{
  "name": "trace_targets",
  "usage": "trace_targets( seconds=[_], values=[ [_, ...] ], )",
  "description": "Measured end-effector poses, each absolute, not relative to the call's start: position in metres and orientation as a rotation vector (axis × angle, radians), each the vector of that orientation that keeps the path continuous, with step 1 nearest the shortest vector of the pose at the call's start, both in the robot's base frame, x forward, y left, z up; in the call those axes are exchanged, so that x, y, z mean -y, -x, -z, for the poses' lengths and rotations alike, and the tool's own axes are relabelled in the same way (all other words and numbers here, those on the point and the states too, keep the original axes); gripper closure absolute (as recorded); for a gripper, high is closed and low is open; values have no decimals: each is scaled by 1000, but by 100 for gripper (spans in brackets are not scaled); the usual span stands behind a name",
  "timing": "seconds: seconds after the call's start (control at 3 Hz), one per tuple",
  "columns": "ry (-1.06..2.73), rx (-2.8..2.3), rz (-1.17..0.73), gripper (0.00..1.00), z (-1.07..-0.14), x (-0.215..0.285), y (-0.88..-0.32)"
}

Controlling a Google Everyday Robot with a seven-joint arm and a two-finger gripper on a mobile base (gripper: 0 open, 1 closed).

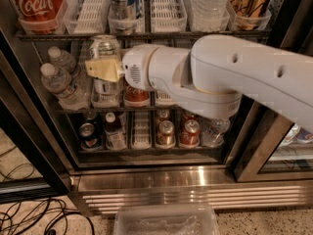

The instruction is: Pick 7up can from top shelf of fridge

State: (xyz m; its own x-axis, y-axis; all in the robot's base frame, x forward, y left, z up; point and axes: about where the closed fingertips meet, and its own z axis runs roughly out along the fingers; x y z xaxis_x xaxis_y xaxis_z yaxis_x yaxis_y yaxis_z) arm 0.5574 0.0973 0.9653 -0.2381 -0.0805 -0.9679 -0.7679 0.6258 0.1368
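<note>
My gripper (101, 68) gripped the can (104, 47) just below top shelf (161, 34). Judged best: withdraw level and straight, clear of the bottles (61, 84).

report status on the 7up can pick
Cream two-finger gripper across front of pale green-and-white 7up can. Can sits just under the dark wire top shelf. Clear plastic water bottles close on its left.
</note>
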Motion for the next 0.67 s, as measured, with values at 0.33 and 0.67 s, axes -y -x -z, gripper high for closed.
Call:
trace_targets(
  seconds=[0.33, 0.67],
  values=[
    [729, -1668, -817, 100, -1002, -82, -571],
    [730, -1668, -818, 100, -1002, -82, -570]
  ],
)
